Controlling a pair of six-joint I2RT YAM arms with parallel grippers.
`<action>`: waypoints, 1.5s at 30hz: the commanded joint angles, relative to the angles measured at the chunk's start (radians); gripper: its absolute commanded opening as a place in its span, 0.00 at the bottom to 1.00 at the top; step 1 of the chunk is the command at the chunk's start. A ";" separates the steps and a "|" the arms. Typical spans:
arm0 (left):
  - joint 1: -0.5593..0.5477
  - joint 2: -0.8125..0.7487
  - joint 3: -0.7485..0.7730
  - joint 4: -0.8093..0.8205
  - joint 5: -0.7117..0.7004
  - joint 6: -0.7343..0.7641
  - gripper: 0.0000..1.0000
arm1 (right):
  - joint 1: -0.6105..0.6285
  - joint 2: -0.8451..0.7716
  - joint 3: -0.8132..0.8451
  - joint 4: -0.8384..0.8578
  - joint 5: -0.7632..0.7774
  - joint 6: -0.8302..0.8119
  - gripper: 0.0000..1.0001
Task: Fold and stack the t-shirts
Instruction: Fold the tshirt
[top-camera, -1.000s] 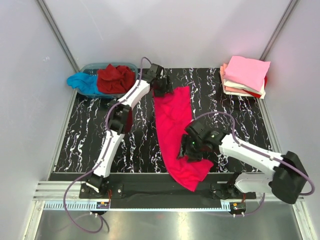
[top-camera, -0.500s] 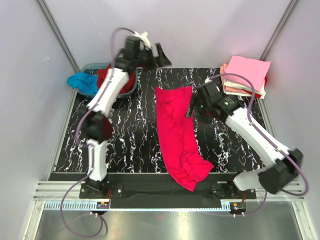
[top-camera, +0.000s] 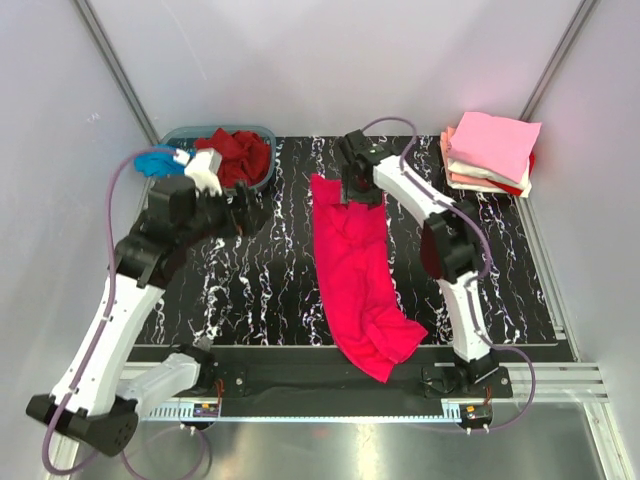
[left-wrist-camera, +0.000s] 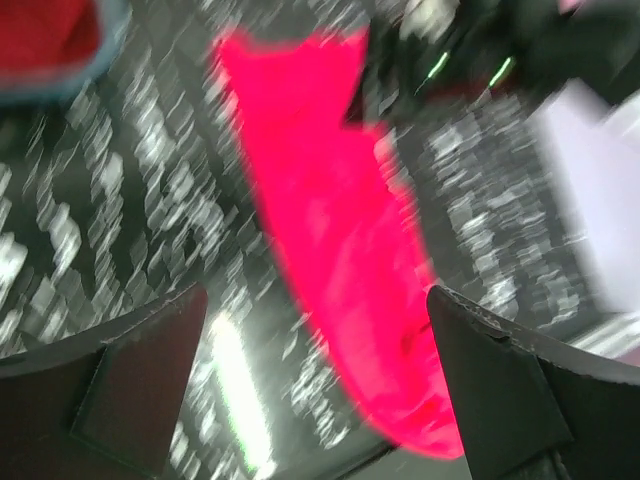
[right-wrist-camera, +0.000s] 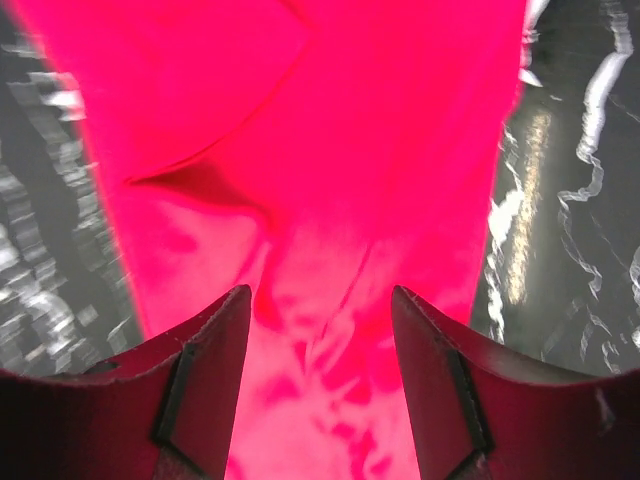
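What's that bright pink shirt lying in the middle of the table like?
The bright pink-red t-shirt looks like soft cotton, folded lengthwise into a long strip on the black marbled table. Its near end is rumpled at the table's front edge. The right gripper hovers open over its far end.

One spread t-shirt, plain bright pinkish-red; table, black with white marble-like veining. One tub, clear with a blue tint; one dark red t-shirt; one turquoise t-shirt. One folded stack, pale pink on top, white and red layers beneath.
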 joint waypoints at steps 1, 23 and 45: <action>0.003 -0.107 -0.106 -0.105 -0.131 0.065 0.99 | 0.004 0.105 0.131 -0.098 0.041 -0.045 0.64; 0.001 -0.457 -0.446 0.008 -0.034 0.062 0.99 | -0.140 0.640 0.682 0.137 -0.003 0.269 0.70; 0.000 -0.231 -0.496 0.105 0.054 -0.065 0.99 | -0.217 0.069 0.444 0.204 -0.213 0.125 1.00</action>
